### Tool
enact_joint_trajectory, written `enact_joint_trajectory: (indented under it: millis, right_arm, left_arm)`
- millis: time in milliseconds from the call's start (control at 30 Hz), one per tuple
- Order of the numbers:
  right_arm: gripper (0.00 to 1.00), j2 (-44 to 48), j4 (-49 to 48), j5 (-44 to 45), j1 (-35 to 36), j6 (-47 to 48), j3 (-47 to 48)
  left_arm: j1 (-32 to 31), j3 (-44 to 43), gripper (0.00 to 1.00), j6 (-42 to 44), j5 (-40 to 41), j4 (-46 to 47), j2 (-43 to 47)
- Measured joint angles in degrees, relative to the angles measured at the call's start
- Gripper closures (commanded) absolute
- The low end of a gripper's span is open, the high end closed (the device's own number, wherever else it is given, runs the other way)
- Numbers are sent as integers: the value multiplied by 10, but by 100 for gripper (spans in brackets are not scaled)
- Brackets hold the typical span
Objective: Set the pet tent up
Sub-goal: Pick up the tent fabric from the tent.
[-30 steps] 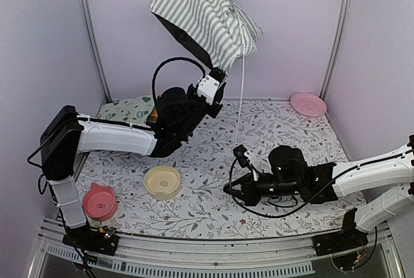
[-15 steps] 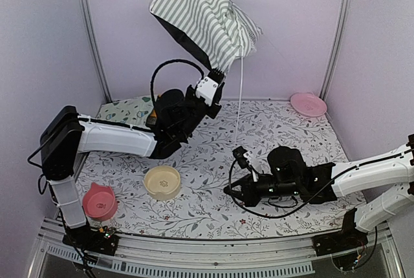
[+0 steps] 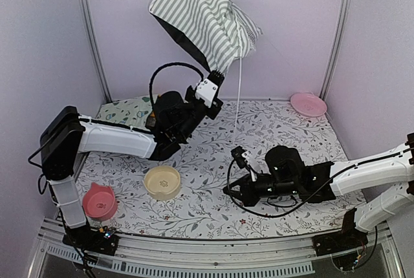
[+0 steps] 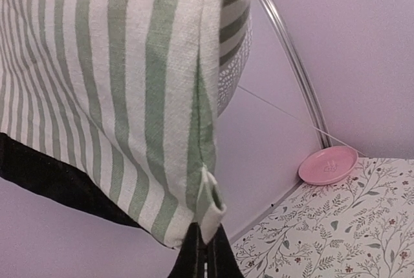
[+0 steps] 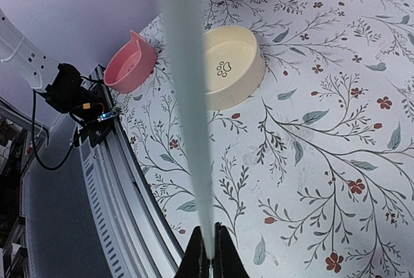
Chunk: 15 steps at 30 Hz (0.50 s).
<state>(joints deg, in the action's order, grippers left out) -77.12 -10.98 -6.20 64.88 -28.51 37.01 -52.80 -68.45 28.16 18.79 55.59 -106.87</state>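
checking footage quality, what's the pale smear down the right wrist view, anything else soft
Right wrist view: the smear is the white pole, pinched in the right gripper and too near the lens to focus; the cream bowl is sharp. Left wrist view: pet tent stripes crisp in the left gripper. Top view: even light, no glare.

Bright, even light leaves only soft shadows on the desk (image 3: 194,220). In the right wrist view the tent pole (image 5: 187,97) is a blurred, out-of-focus streak.
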Motion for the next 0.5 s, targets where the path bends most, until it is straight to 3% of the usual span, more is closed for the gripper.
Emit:
enact_joint_trajectory:
  millis: [233, 500]
  right_arm:
    - [100, 1, 10, -3, 0, -3, 9]
    - [100, 44, 35, -38, 0, -12, 11]
  left_arm:
    - [-13, 58, 100, -24, 9, 18, 21]
    - [-112, 168, 100, -116, 101, 42, 52]
